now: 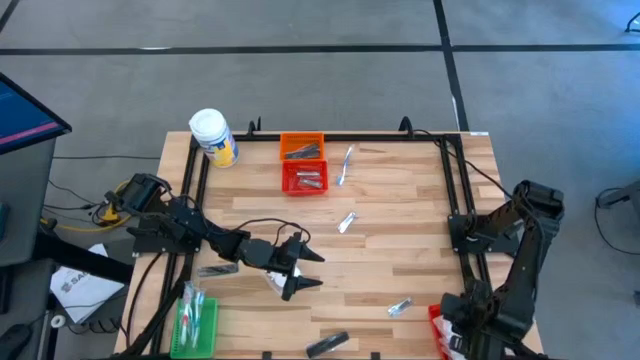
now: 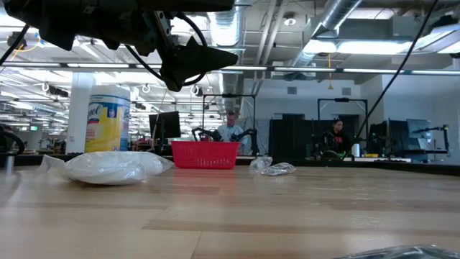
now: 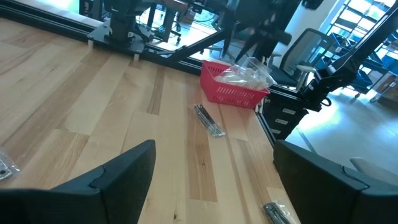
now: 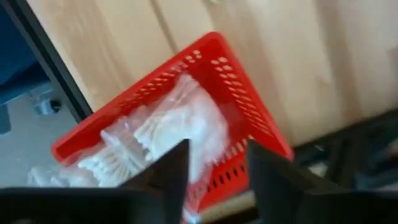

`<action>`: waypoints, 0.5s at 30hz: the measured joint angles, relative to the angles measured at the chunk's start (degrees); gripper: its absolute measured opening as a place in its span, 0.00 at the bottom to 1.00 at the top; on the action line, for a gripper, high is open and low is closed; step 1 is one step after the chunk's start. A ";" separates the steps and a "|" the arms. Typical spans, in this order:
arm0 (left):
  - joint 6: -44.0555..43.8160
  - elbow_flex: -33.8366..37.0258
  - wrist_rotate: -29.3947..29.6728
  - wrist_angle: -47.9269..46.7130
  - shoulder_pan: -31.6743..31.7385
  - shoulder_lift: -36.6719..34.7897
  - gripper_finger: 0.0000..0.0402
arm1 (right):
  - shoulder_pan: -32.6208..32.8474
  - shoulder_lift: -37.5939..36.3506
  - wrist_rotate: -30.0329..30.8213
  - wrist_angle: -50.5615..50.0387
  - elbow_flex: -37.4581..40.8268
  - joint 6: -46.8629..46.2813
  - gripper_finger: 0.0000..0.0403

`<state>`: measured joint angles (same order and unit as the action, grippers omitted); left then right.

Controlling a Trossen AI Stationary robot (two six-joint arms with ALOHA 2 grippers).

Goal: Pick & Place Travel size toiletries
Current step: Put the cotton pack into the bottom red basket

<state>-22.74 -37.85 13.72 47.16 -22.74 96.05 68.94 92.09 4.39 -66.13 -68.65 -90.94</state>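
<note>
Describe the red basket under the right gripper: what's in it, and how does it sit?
The red basket is perforated plastic with a solid rim, sitting at the table's near right corner against the black frame rail, partly hidden by the right arm in the high view. It holds crinkled clear and white packets, piled to about rim height. The right gripper is closing just above it, touching nothing that shows.

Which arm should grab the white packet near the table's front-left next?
Left, probably. The left end effector hangs open right over the white packet, which lies under its wrist. The right end effector sits at the near right corner above a red basket of packets.
</note>
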 joint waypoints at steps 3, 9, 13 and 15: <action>0.02 0.00 0.02 -0.02 0.00 0.00 0.79 | -1.24 0.06 -2.42 5.44 3.87 3.75 0.09; 0.00 0.01 0.07 -0.01 0.00 0.00 0.79 | -2.90 1.15 -3.57 3.50 6.79 6.92 0.06; 0.02 0.02 0.27 -0.02 0.00 0.00 0.79 | -3.67 2.69 -4.86 4.85 8.19 10.02 0.01; 0.00 0.02 0.28 0.00 0.00 0.00 0.79 | -3.91 3.34 -5.41 6.74 8.09 11.48 0.01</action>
<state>-22.74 -37.82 14.00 47.16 -22.74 96.05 65.03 95.43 -1.02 -59.39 -60.56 -79.45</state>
